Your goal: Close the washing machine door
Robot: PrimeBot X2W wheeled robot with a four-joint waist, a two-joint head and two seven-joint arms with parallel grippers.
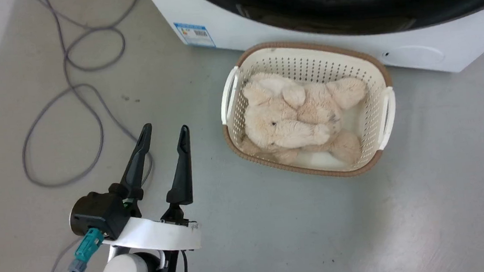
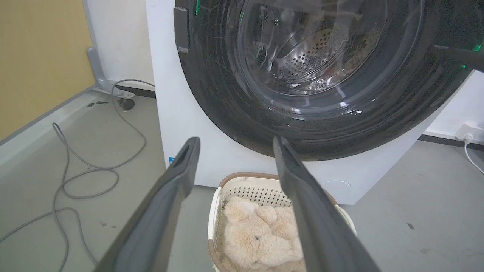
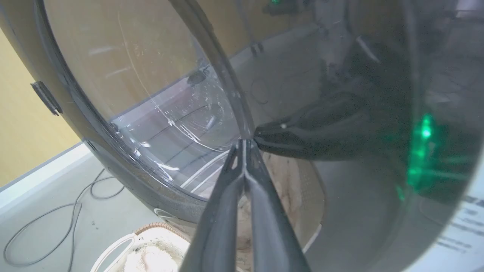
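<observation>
The washing machine door [image 2: 321, 113], a round black disc with a glass bowl window, stands partly open at the front of the white washing machine [image 2: 181, 124], and the steel drum shows through the glass. In the head view the door's lower edge [image 1: 345, 8] runs along the top above the white washing machine front [image 1: 259, 33]. My right gripper [image 3: 244, 141] is shut, with its tips touching the glossy door [image 3: 151, 94]. Over the floor, my left gripper [image 1: 166, 131] is open and holds nothing, left of the basket and pointing toward the machine [image 2: 235, 140].
A cream perforated basket [image 1: 379, 80] holding a beige plush toy [image 1: 293, 118] stands on the floor right before the machine. Grey cables [image 1: 90, 101] loop across the floor at the left. A blue label [image 1: 193, 34] marks the machine's lower left corner.
</observation>
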